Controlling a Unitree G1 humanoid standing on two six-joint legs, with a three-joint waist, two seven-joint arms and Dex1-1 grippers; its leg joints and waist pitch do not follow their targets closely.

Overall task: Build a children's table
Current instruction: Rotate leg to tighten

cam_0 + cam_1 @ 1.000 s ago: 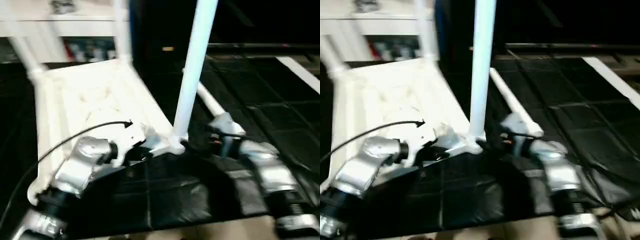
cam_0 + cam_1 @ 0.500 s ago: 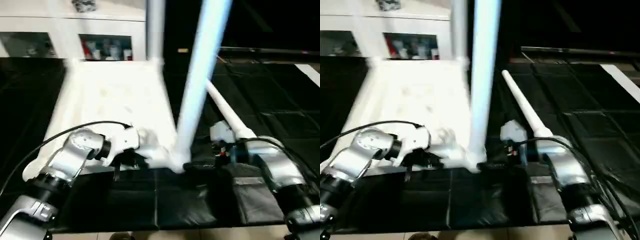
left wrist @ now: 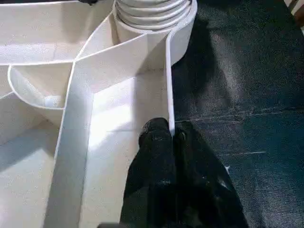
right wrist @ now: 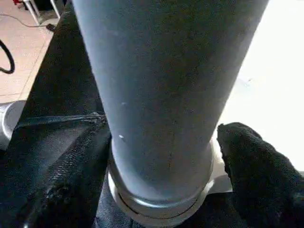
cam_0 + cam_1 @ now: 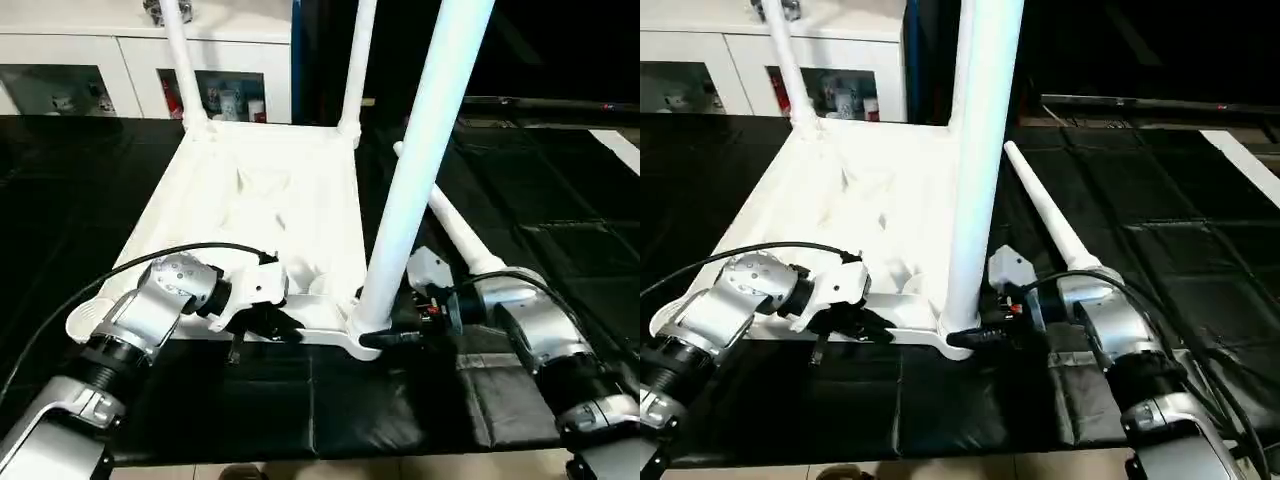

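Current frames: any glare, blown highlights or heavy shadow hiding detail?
Left eye view: the tabletop underside glares white, with its ribs washed out mid-panel; the black mat swallows detail. Left wrist view: a bright patch on the floor of the pocket beside the fingers, with the neighbouring pockets shaded. Right wrist view: the leg is backlit and reads grey, and the tabletop behind it is blown white.
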